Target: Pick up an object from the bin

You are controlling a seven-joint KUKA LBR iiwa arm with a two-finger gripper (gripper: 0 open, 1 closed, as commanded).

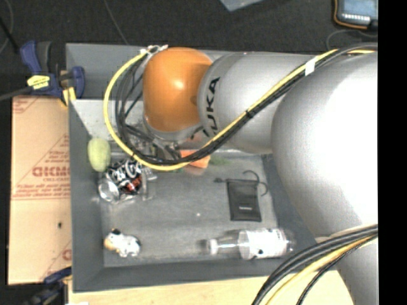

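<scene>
My gripper (151, 146) hangs at the bin's back left, just under the orange wrist cover, and most of it is hidden by cables. Right below it and slightly to the left lies a crumpled black-and-white packet (124, 173) with a red spot, resting on a clear plastic piece (108, 190). A pale green oval thing (98, 154) leans against the left wall beside the gripper. To the gripper's right an orange thing (200, 162) peeks out from under the arm.
A flat black pouch (245, 200) lies at centre right. A clear bottle with a white label (251, 243) lies along the front wall. A small white and yellow toy (121, 244) sits at the front left. The arm covers the bin's right and back.
</scene>
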